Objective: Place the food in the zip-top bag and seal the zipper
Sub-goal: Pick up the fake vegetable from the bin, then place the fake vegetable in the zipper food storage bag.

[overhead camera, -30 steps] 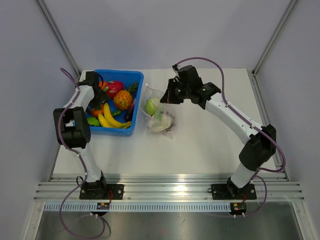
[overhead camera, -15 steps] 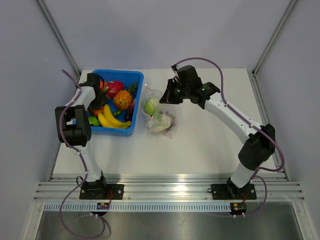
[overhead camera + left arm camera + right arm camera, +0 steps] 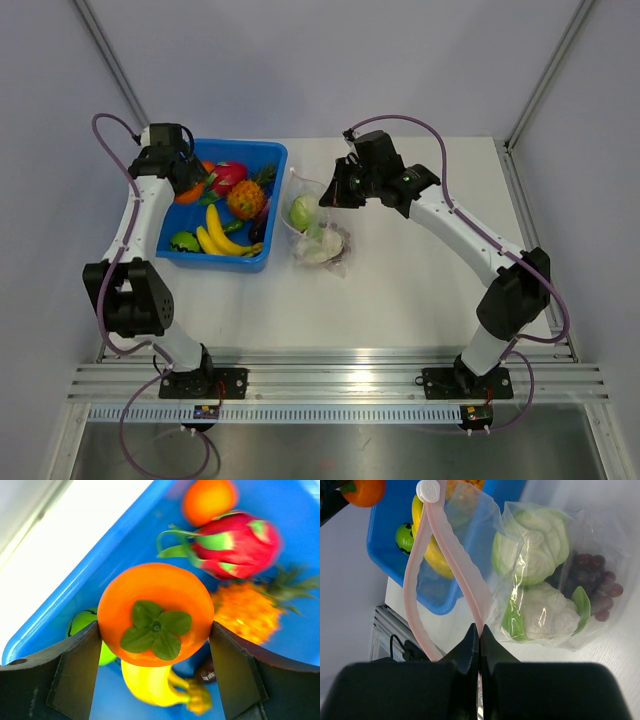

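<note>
My left gripper [image 3: 155,632] is shut on an orange toy fruit [image 3: 155,611] with a green leaf cap, held above the blue tray [image 3: 55,607]; from the top view this gripper [image 3: 186,182] is over the tray's back left corner. The zip-top bag [image 3: 320,235] lies on the table right of the tray, holding a pale green cabbage [image 3: 532,545], a white-green vegetable [image 3: 540,617] and purple grapes [image 3: 596,587]. My right gripper [image 3: 480,629] is shut on the pink zipper [image 3: 466,572], lifting the bag's mouth open. A white slider [image 3: 429,490] sits at the strip's end.
The blue tray [image 3: 228,264] stands at the back left and holds a dragon fruit [image 3: 235,542], a second orange [image 3: 207,500], a pineapple [image 3: 247,610], bananas [image 3: 150,680] and a small watermelon [image 3: 82,625]. Grey walls close in at the left, back and right.
My left gripper has closed on the orange fruit and risen with it toward the tray's back left corner. The right gripper and the bag have stayed put.
</note>
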`<state>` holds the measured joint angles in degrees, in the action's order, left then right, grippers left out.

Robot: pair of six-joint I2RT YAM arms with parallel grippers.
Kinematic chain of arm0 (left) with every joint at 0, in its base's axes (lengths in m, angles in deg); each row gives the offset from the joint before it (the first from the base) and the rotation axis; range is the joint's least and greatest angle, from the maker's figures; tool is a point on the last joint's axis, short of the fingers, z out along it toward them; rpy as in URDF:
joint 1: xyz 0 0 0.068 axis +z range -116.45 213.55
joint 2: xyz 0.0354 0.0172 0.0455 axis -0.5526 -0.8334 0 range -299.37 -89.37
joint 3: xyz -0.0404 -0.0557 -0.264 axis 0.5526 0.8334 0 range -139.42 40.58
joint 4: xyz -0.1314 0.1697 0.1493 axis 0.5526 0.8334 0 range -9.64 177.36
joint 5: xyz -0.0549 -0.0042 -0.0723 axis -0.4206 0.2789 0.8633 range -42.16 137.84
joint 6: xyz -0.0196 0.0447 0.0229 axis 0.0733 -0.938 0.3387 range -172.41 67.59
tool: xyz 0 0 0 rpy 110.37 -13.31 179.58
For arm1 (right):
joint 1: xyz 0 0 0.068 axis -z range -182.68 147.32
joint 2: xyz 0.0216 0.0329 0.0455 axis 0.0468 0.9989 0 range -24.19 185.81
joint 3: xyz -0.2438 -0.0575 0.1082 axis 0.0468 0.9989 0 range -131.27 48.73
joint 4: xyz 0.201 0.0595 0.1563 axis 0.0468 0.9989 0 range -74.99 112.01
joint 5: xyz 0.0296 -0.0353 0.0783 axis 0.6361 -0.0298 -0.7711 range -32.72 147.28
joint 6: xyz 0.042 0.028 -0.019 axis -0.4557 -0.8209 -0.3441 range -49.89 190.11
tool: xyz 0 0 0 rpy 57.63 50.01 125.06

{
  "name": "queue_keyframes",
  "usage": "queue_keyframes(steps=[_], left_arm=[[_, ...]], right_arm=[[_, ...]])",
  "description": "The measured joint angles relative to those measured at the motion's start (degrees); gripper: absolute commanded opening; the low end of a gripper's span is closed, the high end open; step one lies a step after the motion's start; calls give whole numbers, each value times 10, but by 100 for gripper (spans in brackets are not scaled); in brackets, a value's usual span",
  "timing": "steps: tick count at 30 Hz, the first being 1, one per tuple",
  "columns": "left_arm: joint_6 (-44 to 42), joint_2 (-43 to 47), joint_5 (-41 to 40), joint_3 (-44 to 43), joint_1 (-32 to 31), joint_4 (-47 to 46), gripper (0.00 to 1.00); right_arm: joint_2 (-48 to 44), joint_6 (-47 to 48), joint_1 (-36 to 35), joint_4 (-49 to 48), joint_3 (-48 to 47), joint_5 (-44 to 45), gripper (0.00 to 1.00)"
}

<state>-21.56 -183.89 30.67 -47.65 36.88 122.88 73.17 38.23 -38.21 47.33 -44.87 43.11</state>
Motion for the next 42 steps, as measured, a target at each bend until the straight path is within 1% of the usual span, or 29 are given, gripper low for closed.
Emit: queue_keyframes(steps=[4,7,15,23,27,30,35,42], left_arm=[[-34,39,25,-5,-25,9,53],[-54,63,56,-5,-46,21,53],[-96,125,147,-31,-129,66,52],[-126,169,231,-75,-198,117,52],[-126,192,300,-76,-227,116,52],[-115,206,351,-61,-246,89,51],[-100,196,385,-26,-255,51,50],[-96,125,410,14,-255,10,50]], right_arm=[[0,-1,0,0,0,1,0],[0,-2,-1,0,0,2,0],[0,-7,-6,1,0,11,0],[2,-9,-6,5,-11,11,0],[6,-10,-6,5,-23,11,0],[11,-10,-6,5,-28,11,0],[12,-11,-8,8,-30,12,0],[12,-14,-9,10,-35,11,0]])
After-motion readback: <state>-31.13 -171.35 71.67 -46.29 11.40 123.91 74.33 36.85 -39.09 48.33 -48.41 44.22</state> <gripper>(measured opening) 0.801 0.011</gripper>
